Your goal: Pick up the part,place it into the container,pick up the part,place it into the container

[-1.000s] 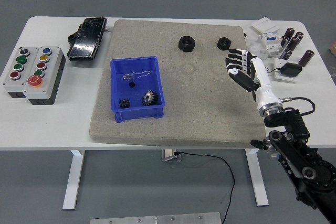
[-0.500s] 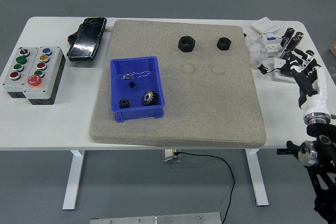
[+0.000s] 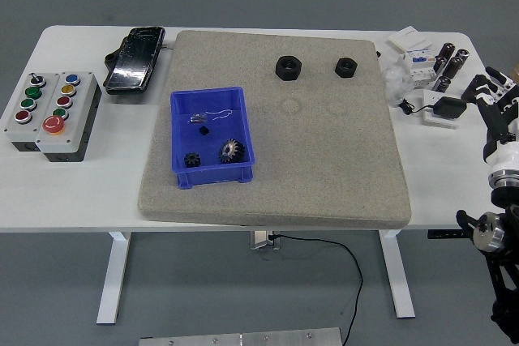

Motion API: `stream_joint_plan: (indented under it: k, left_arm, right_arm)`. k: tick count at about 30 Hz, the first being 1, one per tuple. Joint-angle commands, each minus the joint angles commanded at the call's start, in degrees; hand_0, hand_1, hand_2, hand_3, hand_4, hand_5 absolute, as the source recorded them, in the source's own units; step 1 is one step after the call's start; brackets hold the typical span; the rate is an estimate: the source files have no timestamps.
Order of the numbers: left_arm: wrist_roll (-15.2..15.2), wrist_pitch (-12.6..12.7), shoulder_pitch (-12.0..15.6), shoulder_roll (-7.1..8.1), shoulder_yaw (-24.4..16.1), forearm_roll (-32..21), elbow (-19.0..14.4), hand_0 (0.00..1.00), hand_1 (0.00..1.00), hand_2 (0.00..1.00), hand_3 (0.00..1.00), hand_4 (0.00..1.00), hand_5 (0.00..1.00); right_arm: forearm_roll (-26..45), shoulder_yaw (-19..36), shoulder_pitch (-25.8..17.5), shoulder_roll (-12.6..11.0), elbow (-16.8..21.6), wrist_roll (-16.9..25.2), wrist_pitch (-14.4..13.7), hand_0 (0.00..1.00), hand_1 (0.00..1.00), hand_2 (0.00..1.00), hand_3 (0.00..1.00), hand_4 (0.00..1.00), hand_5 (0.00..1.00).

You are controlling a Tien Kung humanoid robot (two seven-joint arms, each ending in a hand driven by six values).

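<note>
Two black nuts [image 3: 287, 67] beyond blue bin [image 3: 212, 137]

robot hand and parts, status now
Right robot hand open, empty, at table's right edge. Two black nuts on mat, outside blue bin. Nothing blocking.

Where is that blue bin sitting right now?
In the head view the blue bin sits on the left part of the grey mat, right of the button box, with a gear inside.
</note>
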Motion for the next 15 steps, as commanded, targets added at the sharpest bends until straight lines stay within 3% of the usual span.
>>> stream_joint_plan:
  k: [15]
  left_arm:
    - [0.4,0.2,-0.1,-0.81,-1.3,0.8,0.0,0.661,0.624,0.583,0.614,0.708,0.365]
  right_arm:
    - [-1.5,1.9,-0.7,0.2,1.0,-0.6,-0.4,0.666,0.677,0.681,0.687,0.703,0.381]
